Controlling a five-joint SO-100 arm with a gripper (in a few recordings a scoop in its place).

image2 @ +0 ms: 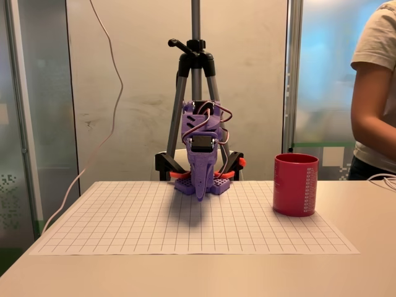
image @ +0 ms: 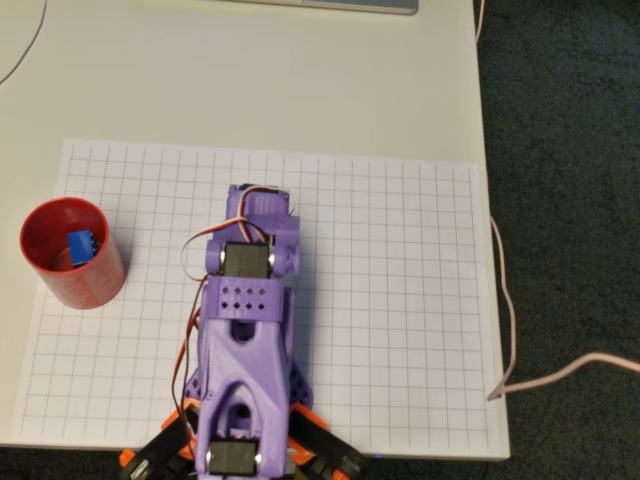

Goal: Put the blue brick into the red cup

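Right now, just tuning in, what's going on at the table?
The small bright blue plastic brick already lies inside the red plastic cylindrical cup, which stands upright near the left edge of the white grid sheet in the overhead view. The purple arm is folded at the sheet's middle, apart from the cup, its gripper pointing down and holding nothing; it is shut. A person stands beside the table.

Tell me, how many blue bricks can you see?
1. The blue brick lies inside the red cup at the left edge of the grid paper in the overhead view. The folded purple arm might hide another beneath it.
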